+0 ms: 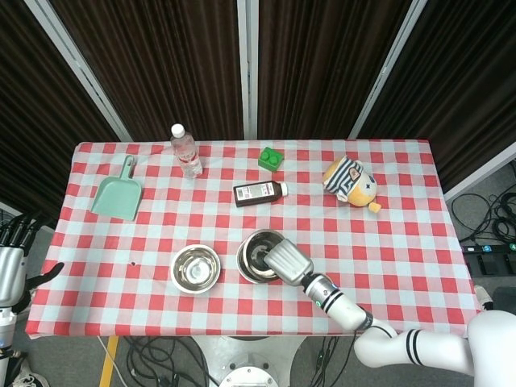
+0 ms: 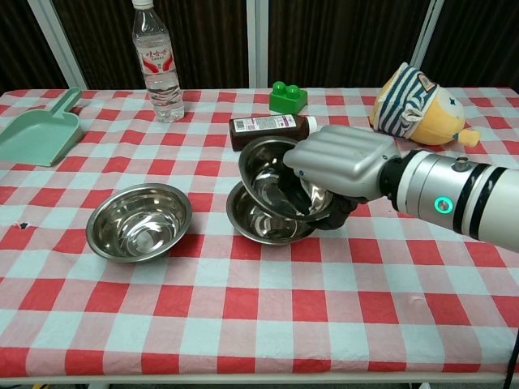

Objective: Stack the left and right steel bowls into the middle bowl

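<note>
While the right hand [image 2: 340, 166] grips one round steel bowl [image 2: 272, 174] by its rim, that held bowl sits tilted just above the middle steel bowl [image 2: 263, 223], overlapping it; whether the two touch cannot be told. Three steel bowls total: the held one, the middle one under it, and the left steel bowl [image 2: 139, 220], which rests upright on the cloth beside the middle one, apart from it. The head view shows the same: held bowl [image 1: 262, 246] over the middle spot, left bowl [image 1: 196, 268] alongside, right hand [image 1: 288, 260] on the right rim. Left hand [image 1: 12, 266] hangs off the table's left edge, fingers spread, holding nothing.

All sit on one red-and-white checked tablecloth [image 2: 259, 324]. Toward the back: one brown medicine bottle with white label [image 2: 272, 130] lying on its side, one green toy brick [image 2: 287, 97], one clear plastic water bottle [image 2: 156, 61] upright, one mint green plastic dustpan [image 2: 36, 134] at far left, one striped-hat plush doll [image 2: 418, 101] at right.
</note>
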